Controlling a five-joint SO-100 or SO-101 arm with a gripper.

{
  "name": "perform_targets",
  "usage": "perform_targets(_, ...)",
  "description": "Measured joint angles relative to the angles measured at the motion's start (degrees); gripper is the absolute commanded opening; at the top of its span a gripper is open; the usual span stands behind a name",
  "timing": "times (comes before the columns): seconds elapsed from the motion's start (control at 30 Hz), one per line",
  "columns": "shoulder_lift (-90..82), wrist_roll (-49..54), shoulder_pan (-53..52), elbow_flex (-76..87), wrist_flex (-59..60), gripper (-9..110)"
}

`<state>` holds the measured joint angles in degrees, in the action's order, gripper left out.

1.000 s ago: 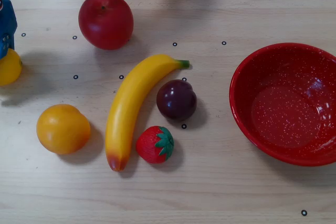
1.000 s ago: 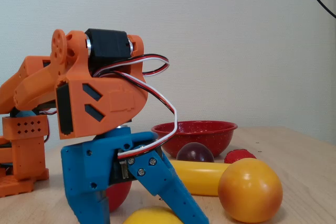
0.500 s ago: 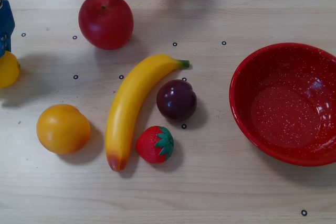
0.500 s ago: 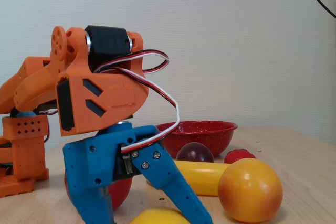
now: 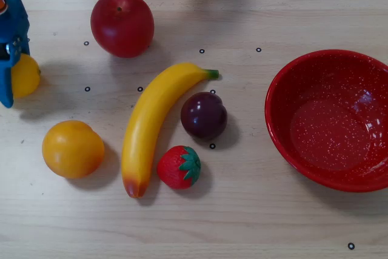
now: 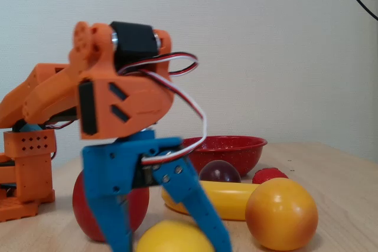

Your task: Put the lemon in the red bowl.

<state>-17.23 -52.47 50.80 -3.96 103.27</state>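
- My end effector point(image 6: 168, 246) is down at the table point(image 5: 254, 222), blue fingers point(image 6: 192, 199) spread, straddling the lemon point(image 6: 171, 237).
- Fixed view: lemon sits between my two fingers. I can't tell whether the pads touch it, so no firm pinch confirmed.
- Overhead view: only part of my end effector point(image 5: 13, 83) shows at the left edge, with the lemon point(image 5: 25, 75) right against the blue finger point(image 5: 8, 59), on its right side.
- Red bowl point(image 5: 330, 119): far off from my end effector across the table, at the right side of the overhead view. Empty, upright.
- Red apple point(image 5: 122, 23): near my end effector, up and to the right in the overhead view; in the fixed view it point(image 6: 109, 208) sits just behind my fingers.
- Orange fruit point(image 5: 73, 148): close by, below my end effector in the overhead view, apart from the lemon.
- Banana point(image 5: 151, 122), plum point(image 5: 204, 115) and strawberry point(image 5: 180, 167) cluster between my end effector and the red bowl; the strawberry sits just beside the banana.
- Orange arm body point(image 6: 118, 95) with a looping servo cable point(image 6: 198, 110) sits above the fingers.
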Motion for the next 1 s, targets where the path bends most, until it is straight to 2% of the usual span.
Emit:
perform_targets(0.33, -28.21, 9.67, -5.1, 19.86, 0.26, 0)
perform_targets(0.6, -48.52, 18.37, -13.54, 39.99, 0.26, 0)
perform_targets(0.77, -61.17, 26.02, -23.38, 49.39, 0.26, 0)
perform_targets(1.0, -72.86, 36.91, -42.98, 54.93, 0.26, 0)
